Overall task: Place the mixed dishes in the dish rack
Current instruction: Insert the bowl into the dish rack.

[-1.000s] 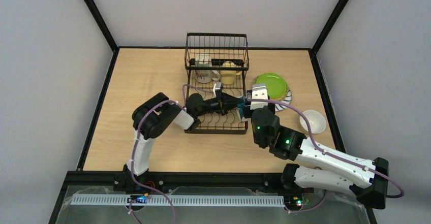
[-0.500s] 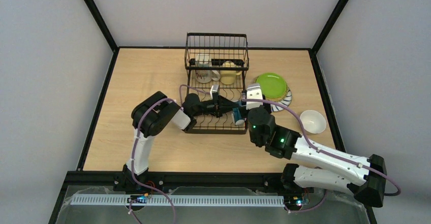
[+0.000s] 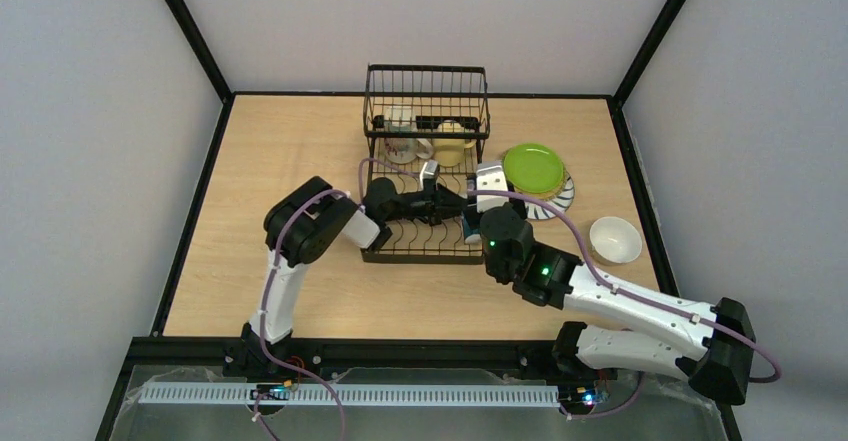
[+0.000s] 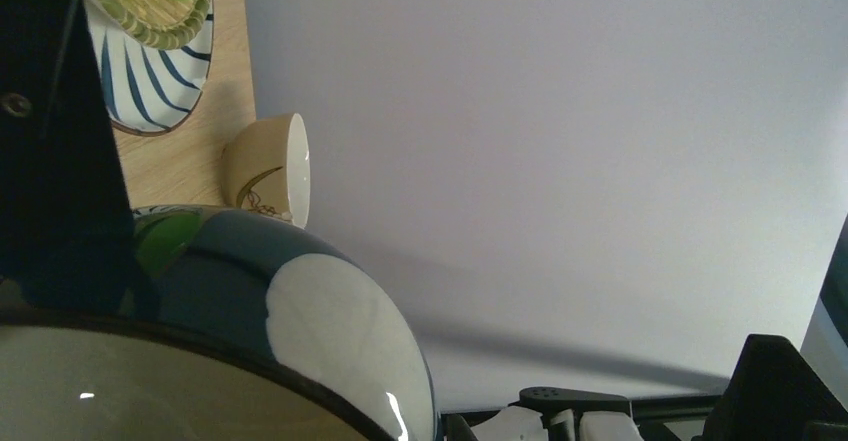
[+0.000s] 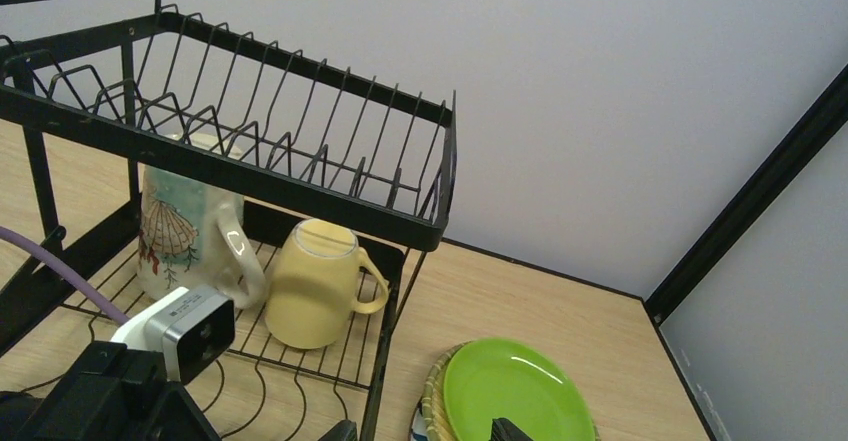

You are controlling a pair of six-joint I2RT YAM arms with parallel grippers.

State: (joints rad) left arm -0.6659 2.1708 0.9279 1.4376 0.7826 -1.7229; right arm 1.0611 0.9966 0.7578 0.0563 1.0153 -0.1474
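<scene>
The black wire dish rack [image 3: 425,176] stands mid-table. Its back section holds a white printed mug [image 5: 185,231] and a pale yellow mug [image 5: 315,286], both upside down. My left gripper [image 3: 452,208] reaches across the rack's front section and is shut on the blue-patterned mug [image 3: 468,226], which fills the lower left of the left wrist view [image 4: 250,341]. My right gripper [image 5: 425,431] hangs open and empty at the rack's right edge, left of the lime green plate [image 5: 510,391]. That plate tops a stack [image 3: 533,168] over a tan plate and a striped plate [image 4: 150,71]. The cream mug [image 3: 614,239] lies on the table to the right.
Black frame posts and grey walls close in the table [image 3: 290,151] on three sides. The left wrist camera [image 5: 180,331] sits close in front of the right gripper. A purple cable [image 3: 385,173] loops over the rack's left side.
The right arm has shifted only slightly left, its gripper still at the rack's right edge. The left gripper and the blue-patterned mug have stayed nearly in place over the rack.
</scene>
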